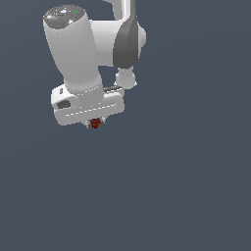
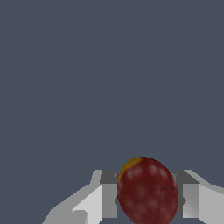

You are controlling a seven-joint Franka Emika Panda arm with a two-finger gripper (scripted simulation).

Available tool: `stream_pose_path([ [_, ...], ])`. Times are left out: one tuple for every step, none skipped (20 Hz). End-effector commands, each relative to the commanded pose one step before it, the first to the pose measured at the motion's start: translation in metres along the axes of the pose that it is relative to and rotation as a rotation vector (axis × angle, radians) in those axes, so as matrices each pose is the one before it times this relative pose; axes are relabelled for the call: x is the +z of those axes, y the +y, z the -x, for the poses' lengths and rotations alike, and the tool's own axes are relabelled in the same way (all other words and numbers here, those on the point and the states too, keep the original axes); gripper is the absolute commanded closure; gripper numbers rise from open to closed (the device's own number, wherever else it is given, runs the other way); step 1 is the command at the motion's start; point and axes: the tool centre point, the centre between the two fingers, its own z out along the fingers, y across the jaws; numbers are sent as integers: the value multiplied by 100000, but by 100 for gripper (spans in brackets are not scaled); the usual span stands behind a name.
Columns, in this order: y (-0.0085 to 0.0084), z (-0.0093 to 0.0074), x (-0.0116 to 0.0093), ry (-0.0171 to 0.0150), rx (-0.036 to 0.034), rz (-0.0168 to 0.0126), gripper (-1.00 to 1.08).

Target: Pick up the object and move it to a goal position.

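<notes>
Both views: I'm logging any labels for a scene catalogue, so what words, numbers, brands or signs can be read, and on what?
None: no readable text shows in either view.
Small dark red roundish lump: mottled skin with a yellow patch, no label.
White pincer: plain casing, no markings.
Grey background: blank.

Object [image 1: 95,123] mostly hidden under tool [image 1: 94,123] in exterior view; fingers [image 2: 105,197] cut off in wrist view
</notes>
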Motion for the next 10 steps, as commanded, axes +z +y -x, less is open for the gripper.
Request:
stream_pose_path([
  [502,-295,-1050,-140,-45,-36,108],
  [157,-94,-312,0,0,0,108],
  [137,-83,-269,0,0,0,108],
  [117,-72,-229,0,0,0,108],
  [98,-61,-190,0,0,0,108],
  [79,-50,-154,0,0,0,108],
  [61,-39,-118,0,0,0,108],
  [43,-28,-84,0,0,0,108],
  [26,-17,-50,0,0,0,108],
  [9,-6,-17,0,0,0,108],
])
